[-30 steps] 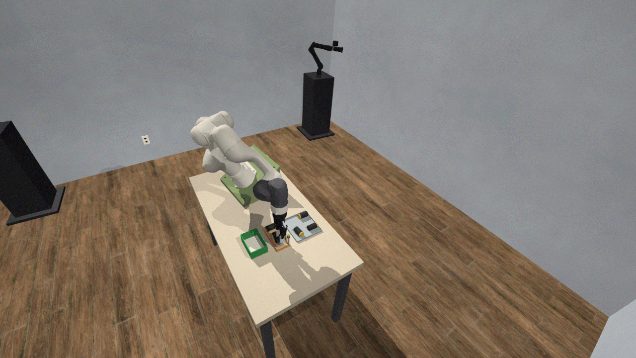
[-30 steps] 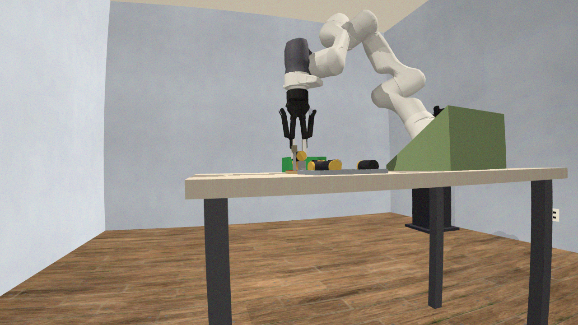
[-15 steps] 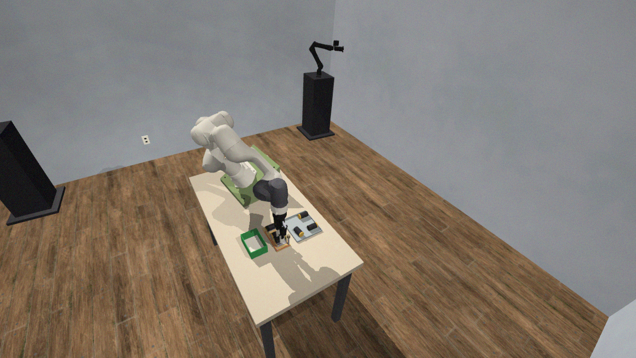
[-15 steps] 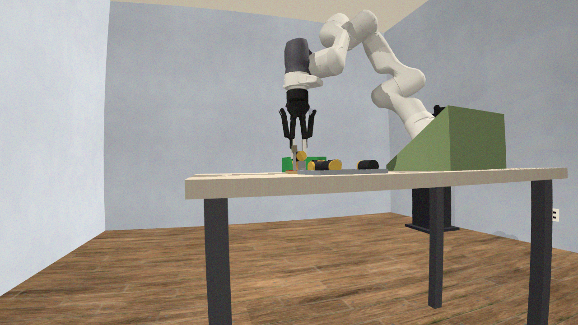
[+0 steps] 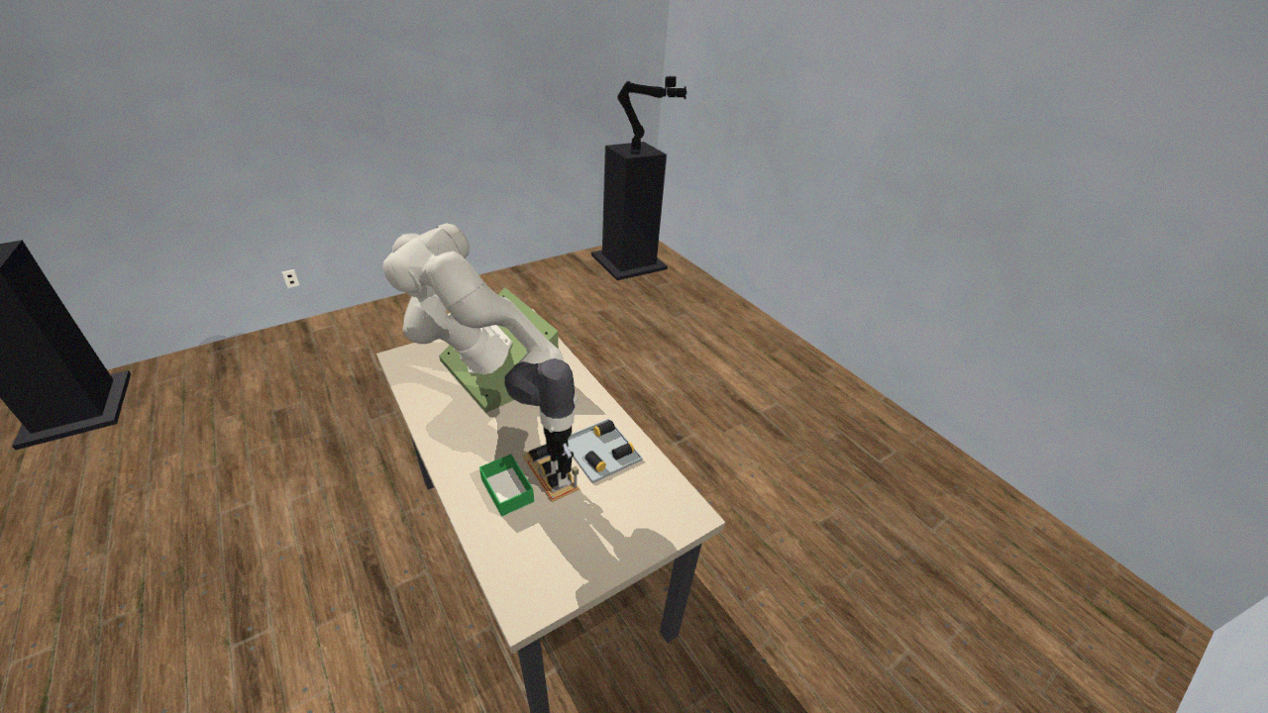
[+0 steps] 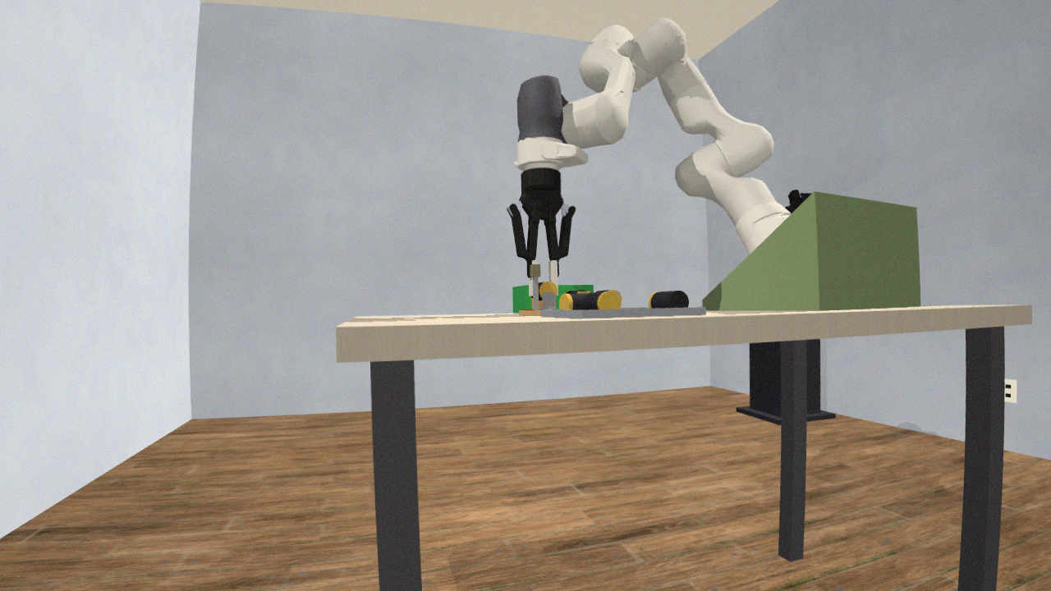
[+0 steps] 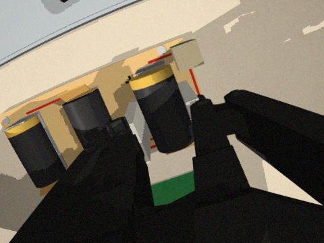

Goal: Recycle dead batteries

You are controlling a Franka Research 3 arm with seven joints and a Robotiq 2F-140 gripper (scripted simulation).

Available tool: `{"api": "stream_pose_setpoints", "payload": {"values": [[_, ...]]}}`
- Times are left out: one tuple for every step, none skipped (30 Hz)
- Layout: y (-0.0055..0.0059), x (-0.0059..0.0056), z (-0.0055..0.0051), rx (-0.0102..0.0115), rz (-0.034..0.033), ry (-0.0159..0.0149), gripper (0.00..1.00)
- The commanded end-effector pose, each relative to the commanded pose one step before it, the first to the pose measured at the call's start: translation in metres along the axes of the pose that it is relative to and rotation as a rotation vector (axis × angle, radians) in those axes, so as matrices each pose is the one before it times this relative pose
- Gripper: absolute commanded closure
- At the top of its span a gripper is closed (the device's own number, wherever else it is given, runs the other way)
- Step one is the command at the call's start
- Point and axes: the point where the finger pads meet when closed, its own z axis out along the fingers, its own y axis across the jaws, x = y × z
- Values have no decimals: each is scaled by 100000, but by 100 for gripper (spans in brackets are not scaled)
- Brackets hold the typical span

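Batteries (image 5: 595, 460) (image 6: 668, 299) (image 7: 35, 153) lie outside the upright green recycling box (image 5: 516, 507) (image 6: 520, 300) (image 7: 173, 189), at left in the top view. Next, the holder (image 5: 562, 494) (image 6: 525, 313) (image 7: 118, 75) bears two; above its bulb-side end, the gripper (image 5: 559, 469) (image 6: 543, 281) (image 7: 163, 105) clamps a third battery (image 6: 548, 287) (image 7: 162, 111) between its fingers. At right, the grey tray (image 5: 599, 448) (image 6: 631, 312) (image 7: 34, 27) supports three.

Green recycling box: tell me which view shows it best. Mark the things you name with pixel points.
The top view: it shows the green recycling box (image 5: 518, 501) (image 6: 520, 300) (image 7: 173, 189) from above, with its rim and inside visible. The exterior view shows only parts of its walls behind other things; the wrist view shows just a green patch between the gripper's (image 7: 171, 118) fingers.
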Motion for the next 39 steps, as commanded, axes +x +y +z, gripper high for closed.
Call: {"api": "stream_pose_setpoints", "payload": {"values": [[203,-21,657,-468,263,429,84],[0,0,165,0,0,0,84],[0,0,153,0,0,0,84],[0,0,0,0,0,0,84],[0,0,0,0,0,0,84],[0,0,140,0,0,0,84],[0,0,125,0,0,0,84],[0,0,109,0,0,0,84],[0,0,92,0,0,0,84],[0,0,75,0,0,0,84],[0,0,58,0,0,0,84],[0,0,42,0,0,0,84],[0,0,27,0,0,0,84],[0,0,15,0,0,0,84],[0,0,6,0,0,0,84],[0,0,1,0,0,0,84],[0,0,0,0,0,0,84],[0,0,0,0,0,0,84],[0,0,0,0,0,0,84],[0,0,0,0,0,0,84],[0,0,0,0,0,0,84],[0,0,0,0,0,0,84],[0,0,0,0,0,0,84],[0,0,0,0,0,0,84],[0,0,0,0,0,0,84],[0,0,0,0,0,0,84],[0,0,0,0,0,0,84],[0,0,0,0,0,0,71],[0,0,0,0,0,0,71],[0,0,0,0,0,0,71],[0,0,0,0,0,0,71],[0,0,0,0,0,0,71],[0,0,0,0,0,0,71],[0,0,0,0,0,0,71],[0,0,0,0,0,0,71],[0,0,0,0,0,0,71],[0,0,0,0,0,0,71],[0,0,0,0,0,0,71],[0,0,0,0,0,0,71]]}}
